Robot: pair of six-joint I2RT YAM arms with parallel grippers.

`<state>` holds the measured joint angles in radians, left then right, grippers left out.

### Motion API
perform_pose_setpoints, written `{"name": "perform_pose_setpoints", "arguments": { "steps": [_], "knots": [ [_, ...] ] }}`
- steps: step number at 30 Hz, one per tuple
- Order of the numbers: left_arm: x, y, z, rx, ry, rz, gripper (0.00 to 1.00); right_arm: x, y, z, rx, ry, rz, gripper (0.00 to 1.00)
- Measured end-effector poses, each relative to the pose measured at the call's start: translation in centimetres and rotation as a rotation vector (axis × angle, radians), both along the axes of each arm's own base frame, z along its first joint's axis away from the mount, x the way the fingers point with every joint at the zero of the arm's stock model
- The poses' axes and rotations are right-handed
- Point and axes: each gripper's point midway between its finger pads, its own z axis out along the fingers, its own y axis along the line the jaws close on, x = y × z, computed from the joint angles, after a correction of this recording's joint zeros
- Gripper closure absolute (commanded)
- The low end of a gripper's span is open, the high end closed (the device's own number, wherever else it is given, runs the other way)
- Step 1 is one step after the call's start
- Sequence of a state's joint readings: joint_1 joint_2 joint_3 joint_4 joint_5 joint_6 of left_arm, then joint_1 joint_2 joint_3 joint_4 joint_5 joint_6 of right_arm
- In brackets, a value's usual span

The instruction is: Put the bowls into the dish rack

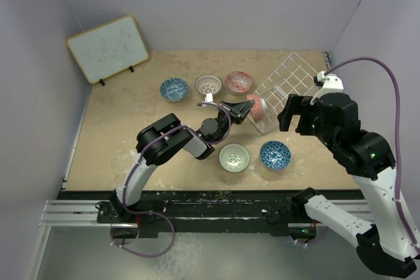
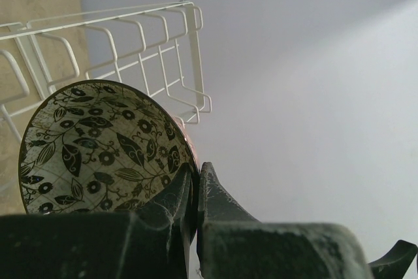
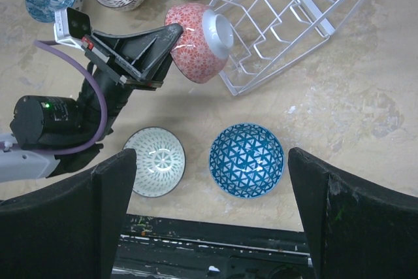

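Over the beige table (image 3: 366, 115), the left gripper (image 3: 171, 36) is pinching a tipped bowl (image 3: 196, 53) by its rim; the rack (image 3: 310, 4) is lying just ahead, rightward, bowl at its near corner.

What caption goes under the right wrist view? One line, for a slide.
Left gripper pinches a red-sided bowl by its rim, tipped on edge beside the white dish rack.
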<state>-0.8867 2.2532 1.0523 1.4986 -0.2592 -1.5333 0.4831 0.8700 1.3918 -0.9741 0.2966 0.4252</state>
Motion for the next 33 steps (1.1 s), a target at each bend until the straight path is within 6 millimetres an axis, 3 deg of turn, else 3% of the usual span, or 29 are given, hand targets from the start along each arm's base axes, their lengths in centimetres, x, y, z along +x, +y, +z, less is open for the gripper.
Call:
{"name": "perform_pose_setpoints", "arguments": {
  "steps": [11, 23, 28, 33],
  "knots": [
    [0.7, 0.7, 0.0, -0.006, 0.0, -0.029, 1.0, 0.0, 0.0, 0.0, 0.001, 0.0, 0.0, 0.0],
    [1.0, 0.7, -2.2, 0.007, 0.037, -0.08, 1.0, 0.3, 0.2, -0.2, -0.001, 0.006, 0.002, 0.0],
    [2.1, 1.1, -2.7, 0.021, 0.026, -0.107, 1.0, 0.6, 0.4, -0.4, -0.003, 0.012, 0.002, 0.0],
    [3.5, 2.1, -1.7, 0.018, -0.011, -0.121, 1.0, 0.9, 0.6, -0.6, -0.005, 0.017, 0.003, 0.0]
  ]
}}
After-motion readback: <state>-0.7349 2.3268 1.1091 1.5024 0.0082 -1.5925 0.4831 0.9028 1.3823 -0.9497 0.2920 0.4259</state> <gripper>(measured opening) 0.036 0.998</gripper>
